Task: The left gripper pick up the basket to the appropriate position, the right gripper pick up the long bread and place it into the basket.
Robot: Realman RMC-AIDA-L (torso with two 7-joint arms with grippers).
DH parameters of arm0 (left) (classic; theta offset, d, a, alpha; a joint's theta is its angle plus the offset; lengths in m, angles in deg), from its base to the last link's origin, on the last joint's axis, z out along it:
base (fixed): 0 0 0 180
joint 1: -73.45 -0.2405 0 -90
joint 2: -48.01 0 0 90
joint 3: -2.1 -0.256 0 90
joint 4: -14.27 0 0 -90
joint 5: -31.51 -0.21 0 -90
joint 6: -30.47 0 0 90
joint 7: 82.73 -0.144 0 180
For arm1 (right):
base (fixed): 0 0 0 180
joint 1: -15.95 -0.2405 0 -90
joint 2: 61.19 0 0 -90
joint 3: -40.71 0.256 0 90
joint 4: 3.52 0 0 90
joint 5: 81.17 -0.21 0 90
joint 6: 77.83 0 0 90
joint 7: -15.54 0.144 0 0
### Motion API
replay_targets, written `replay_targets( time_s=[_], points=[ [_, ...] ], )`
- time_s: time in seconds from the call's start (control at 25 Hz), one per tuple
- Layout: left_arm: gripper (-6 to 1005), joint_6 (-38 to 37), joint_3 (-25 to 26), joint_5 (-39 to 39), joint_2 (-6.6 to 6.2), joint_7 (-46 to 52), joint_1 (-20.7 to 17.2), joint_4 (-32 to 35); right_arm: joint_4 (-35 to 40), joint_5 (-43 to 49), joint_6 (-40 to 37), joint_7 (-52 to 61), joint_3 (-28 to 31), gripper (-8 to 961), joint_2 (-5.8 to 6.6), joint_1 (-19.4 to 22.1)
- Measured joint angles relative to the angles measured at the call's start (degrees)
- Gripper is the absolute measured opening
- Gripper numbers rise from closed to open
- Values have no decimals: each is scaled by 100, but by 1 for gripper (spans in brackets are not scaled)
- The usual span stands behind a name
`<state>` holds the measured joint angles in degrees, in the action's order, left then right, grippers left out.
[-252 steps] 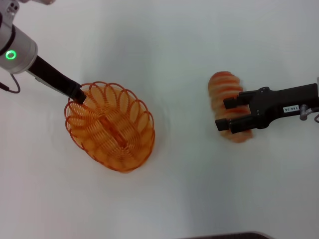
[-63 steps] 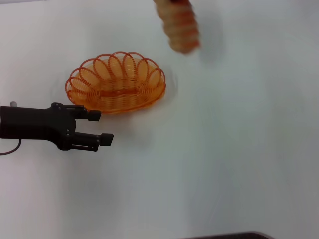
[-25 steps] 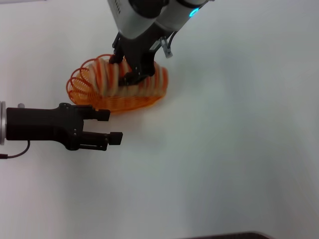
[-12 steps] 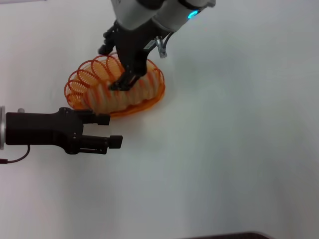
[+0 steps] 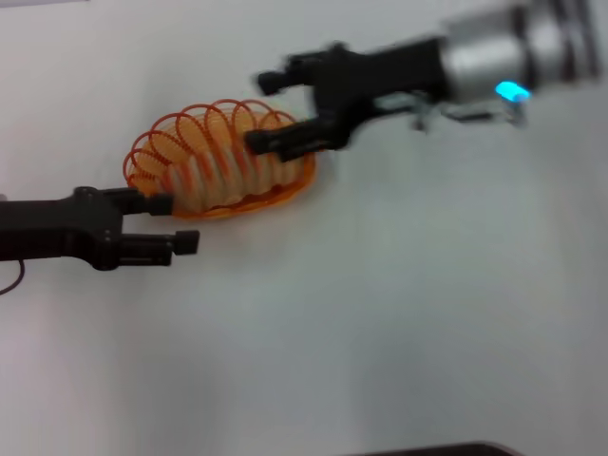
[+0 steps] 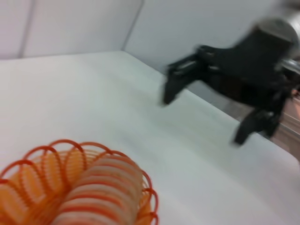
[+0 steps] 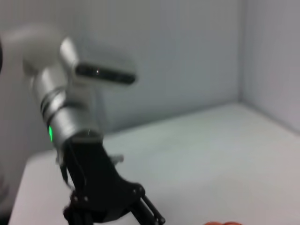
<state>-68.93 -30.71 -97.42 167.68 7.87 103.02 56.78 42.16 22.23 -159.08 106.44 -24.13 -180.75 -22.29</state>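
The orange wire basket (image 5: 152, 157) stands on the white table at the left centre. The long bread (image 5: 233, 171) lies inside it, along its length. My right gripper (image 5: 266, 111) is open and empty, hovering over the basket's right end, its arm reaching in from the right. My left gripper (image 5: 176, 223) is open and empty, just in front of the basket's left end, not touching it. The left wrist view shows the bread (image 6: 101, 192) in the basket (image 6: 42, 154) and the right gripper (image 6: 204, 117) beyond. The right wrist view shows the left gripper (image 7: 150, 215).
The white table (image 5: 408, 304) spreads in front of and to the right of the basket. A dark edge (image 5: 427, 449) shows at the bottom of the head view. Pale walls (image 7: 187, 56) close off the far side.
My right gripper has let go of the bread and lifted off it. The bread stays in the basket. My left gripper has drawn back a little to the left.
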Motion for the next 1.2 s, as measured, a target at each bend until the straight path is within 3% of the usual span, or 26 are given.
replay_targets(
  time_s=[0.16, 0.4, 0.6, 1.2],
  points=[
    [839, 99, 91, 2, -19, -25, -10, 2, -192, -646, -282, -475, 464, 840, 6, 1050],
    [839, 224, 103, 30, -21, -39, -12, 4, -1016, -727, -412, -936, 987, 841, 64, 1762],
    [838, 301, 116, 28, -23, -42, -12, 13, -1351, -728, -495, -1335, 1279, 839, 68, 1888],
    [838, 326, 117, -1, -23, -22, -30, 12, -1389, -600, -481, -1313, 1284, 835, 61, 1835]
  ],
)
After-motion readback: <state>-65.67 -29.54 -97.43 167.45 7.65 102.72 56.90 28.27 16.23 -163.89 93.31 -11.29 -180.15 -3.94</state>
